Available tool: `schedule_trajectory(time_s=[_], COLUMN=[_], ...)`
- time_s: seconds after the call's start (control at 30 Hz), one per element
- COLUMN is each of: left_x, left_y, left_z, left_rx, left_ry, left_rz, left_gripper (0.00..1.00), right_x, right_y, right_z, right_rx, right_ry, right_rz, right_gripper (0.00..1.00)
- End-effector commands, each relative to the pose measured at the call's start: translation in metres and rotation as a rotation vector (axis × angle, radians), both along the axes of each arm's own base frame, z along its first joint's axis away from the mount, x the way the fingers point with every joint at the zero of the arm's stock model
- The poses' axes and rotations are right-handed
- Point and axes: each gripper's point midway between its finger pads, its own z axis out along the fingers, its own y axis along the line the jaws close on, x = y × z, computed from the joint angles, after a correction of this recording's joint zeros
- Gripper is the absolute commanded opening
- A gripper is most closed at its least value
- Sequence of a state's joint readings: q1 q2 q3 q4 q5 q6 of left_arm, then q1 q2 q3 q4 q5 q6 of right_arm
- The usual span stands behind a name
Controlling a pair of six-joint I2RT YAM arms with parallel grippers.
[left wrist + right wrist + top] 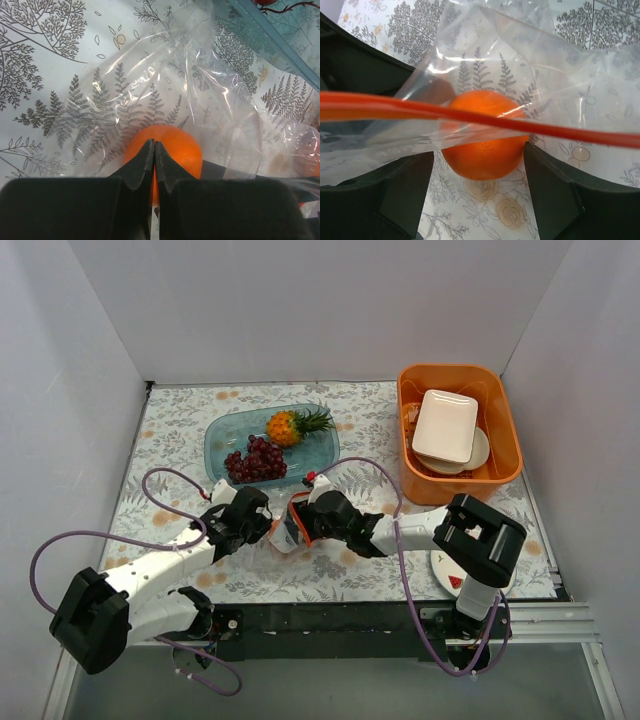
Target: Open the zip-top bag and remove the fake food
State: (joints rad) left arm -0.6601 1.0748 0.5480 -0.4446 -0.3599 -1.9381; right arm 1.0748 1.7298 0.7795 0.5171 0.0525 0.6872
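Note:
The clear zip-top bag [285,536] lies on the patterned cloth between my two grippers, its orange-red zip strip [570,134] stretched across the right wrist view. A small orange round fruit [482,155] sits at the bag's mouth. My left gripper [154,145] is shut, pinching the bag's film [165,75], with the orange fruit [185,150] just beyond its tips. My right gripper [479,165] is open and straddles the fruit, its right finger [540,175] close against it. A pineapple [290,425] and dark grapes [255,460] lie in the teal tray [222,435].
An orange bin [505,430] holding white plates [447,425] stands at the back right. A watermelon-printed plate [448,575] lies under the right arm near the table's front edge. White walls close in the left, back and right.

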Motion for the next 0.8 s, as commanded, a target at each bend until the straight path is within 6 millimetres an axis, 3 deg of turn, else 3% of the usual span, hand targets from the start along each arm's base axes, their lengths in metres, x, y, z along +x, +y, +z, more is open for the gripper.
schedule_trajectory(time_s=[0.0,0.33,0.77], left_x=[0.009,-0.006,-0.012], left_y=[-0.004,-0.001,0.005], left_z=[-0.001,-0.025,-0.038], left_rx=[-0.019,-0.029,-0.007], left_ry=[-0.037,0.029,0.069], left_rz=[-0.001,0.007,0.032], left_gripper=[0.0,0.0,0.0], right_x=[0.011,0.0,-0.013], right_y=[0.018,0.013,0.006], right_z=[0.02,-0.005,-0.009], right_rx=[0.03,-0.052,-0.198], right_ry=[-0.055,-0.029,-0.138], right_rz=[0.007,0.046,0.084], right_gripper=[0.8,0.8,0.87])
